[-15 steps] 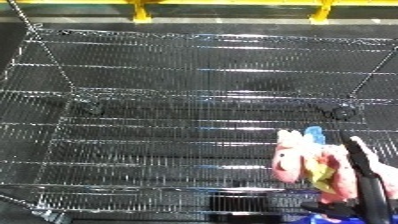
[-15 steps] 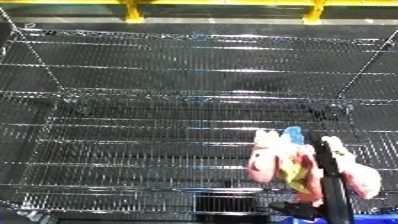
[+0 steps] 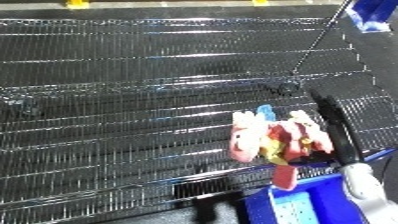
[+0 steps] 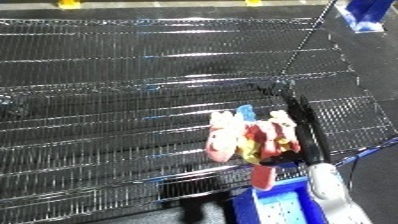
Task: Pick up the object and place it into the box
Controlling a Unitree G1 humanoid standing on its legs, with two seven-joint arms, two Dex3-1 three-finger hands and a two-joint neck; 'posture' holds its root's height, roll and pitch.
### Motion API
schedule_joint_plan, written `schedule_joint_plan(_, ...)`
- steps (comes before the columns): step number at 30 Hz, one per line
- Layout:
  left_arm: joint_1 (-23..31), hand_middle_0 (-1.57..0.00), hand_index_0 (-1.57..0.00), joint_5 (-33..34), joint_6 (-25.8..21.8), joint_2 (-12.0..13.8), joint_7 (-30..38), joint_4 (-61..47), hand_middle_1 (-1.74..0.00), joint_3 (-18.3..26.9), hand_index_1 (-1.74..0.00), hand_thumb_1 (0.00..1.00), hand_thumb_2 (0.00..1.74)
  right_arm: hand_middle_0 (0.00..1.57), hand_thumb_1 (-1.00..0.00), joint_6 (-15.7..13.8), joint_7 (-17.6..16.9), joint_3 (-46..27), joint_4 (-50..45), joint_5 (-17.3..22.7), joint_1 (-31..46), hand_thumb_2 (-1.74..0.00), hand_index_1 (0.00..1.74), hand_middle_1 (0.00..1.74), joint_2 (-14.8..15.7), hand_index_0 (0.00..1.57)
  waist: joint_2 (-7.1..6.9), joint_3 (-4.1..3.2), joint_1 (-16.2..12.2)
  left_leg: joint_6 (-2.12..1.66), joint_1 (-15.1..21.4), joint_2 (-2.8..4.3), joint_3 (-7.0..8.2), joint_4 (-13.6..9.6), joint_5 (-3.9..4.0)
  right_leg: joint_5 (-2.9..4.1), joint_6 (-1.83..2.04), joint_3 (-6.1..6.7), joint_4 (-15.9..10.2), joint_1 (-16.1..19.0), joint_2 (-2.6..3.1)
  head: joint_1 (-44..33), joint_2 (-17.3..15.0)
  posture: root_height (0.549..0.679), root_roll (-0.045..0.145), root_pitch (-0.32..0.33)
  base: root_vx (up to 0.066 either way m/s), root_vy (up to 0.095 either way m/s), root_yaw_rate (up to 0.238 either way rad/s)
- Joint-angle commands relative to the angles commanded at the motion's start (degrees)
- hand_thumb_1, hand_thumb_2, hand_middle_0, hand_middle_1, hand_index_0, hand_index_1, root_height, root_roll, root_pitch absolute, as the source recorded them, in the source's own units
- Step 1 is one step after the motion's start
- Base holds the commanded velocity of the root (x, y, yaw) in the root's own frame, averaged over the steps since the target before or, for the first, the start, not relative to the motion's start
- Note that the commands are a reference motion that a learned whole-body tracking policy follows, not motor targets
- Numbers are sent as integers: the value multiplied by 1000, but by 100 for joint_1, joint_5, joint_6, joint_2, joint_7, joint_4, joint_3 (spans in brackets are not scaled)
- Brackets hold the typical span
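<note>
Your right hand's black fingers (image 3: 330, 122) run as a long dark strip along the right side of the plush toy (image 3: 271, 140). They lie pressed against the toy's flank. Whether they curl round it or merely rest against it cannot be told from either eye view, because the toy hides the palm side. The right hand (image 4: 304, 131) comes up from the lower right, and its white and silver forearm (image 4: 327, 192) shows at the bottom edge.

The plush toy is pink and cream, with red and yellow patches at its middle and a small blue tuft at the top. It stands roughly upright against the hand, raised above the wire rack's surface. Its lower red part hangs over the near edge of the rack, just above the blue bin (image 3: 298, 202).

The blue bin sits at the lower right of the view, below the rack's front edge. Only its near corner and a pale perforated floor are visible. The toy is not inside it.

The wire rack (image 3: 133, 100) fills most of the scene as tiers of dark metal grid. A thin upright post (image 3: 313, 47) rises at the right. A second blue object (image 3: 373, 15) shows at the top right corner, well apart from the toy.

Your left hand appears in neither view.
</note>
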Motion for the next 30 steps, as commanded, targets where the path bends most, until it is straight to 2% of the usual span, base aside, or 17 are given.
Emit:
schedule_joint_plan(6, -37, -1570, -1570, -55, -43, 116, -51, 15, -1740, -209, -1740, 1000, 1740, 0, 0, 129, 205, 502, 663, -127, -476, 0, 0, 0, -367, 0, 121, 0, 30, -11, -48, -15, 4, 4, 4, -16, 9, 20, 50, -104, -18, 365, -100, 616, 50, -162, 18, -19, -16)
schedule_joint_plan(11, -41, -1570, -1570, -120, -93, 192, -116, 44, -1740, -392, -1740, 1000, 1740, 0, 0, 252, 453, 1210, 1549, -309, -1123, 0, 0, 0, -568, 0, 248, 0, 76, -26, -107, -31, 6, 10, 4, -29, 16, 31, 79, -197, -26, 648, -143, 615, 52, -150, 12, -9, -15)
schedule_joint_plan(17, 12, -1570, -1570, -187, -140, 238, -211, 49, -1740, -532, -1740, 1000, 1740, 0, 0, 403, 774, 2012, 2672, -734, -1776, 0, 0, 0, -631, 0, 396, 0, 129, -40, -191, -47, -10, 53, -14, -54, 15, 37, 120, -275, -37, 762, -104, 614, 52, -141, 15, -1, 0)
schedule_joint_plan(24, 49, -1570, -1570, -200, -166, 272, -246, 35, -1740, -616, -1740, 1000, 1740, 0, 0, 476, 938, 2495, 3558, -900, -2276, 0, 0, 0, -564, 0, 522, 0, 184, -47, -262, -64, -22, 43, -5, -61, 17, 24, 129, -350, -53, 848, 11, 614, 53, -128, 16, 4, 3)
schedule_joint_plan(30, 75, -1570, -1570, -224, -172, 249, -249, 38, -1740, -604, -1740, 1000, 1740, 471, -300, 346, 1019, 2720, 4037, -813, -2520, -522, 522, 522, -456, 471, 561, 0, 206, -45, -298, -69, -26, 13, 4, -64, 21, 5, 119, -381, -53, 882, 37, 615, 52, -118, 12, 0, 11)
